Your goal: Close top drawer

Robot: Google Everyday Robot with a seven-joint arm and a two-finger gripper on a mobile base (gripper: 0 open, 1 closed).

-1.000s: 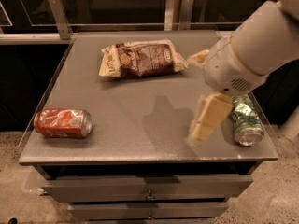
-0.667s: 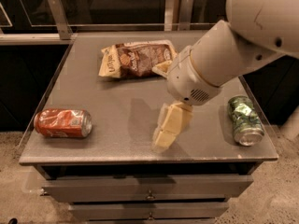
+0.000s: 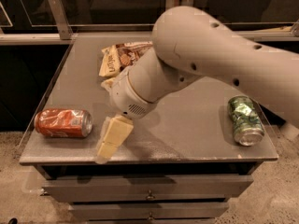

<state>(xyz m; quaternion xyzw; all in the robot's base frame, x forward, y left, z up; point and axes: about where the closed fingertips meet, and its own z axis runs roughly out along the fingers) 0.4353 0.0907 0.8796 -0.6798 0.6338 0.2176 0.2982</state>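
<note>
- Camera view: the gripper (image 3: 111, 141) is being held over the tabletop's (image 3: 187, 125) front edge, tips pointing down; it is open.
- The top drawer (image 3: 196, 185) is being observed directly below the gripper.
- A red can (image 3: 64, 123) is lying just to its left.

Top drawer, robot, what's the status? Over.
End effector low over tabletop, near front edge. Top drawer closed, knob untouched. Red can beside it.
</note>
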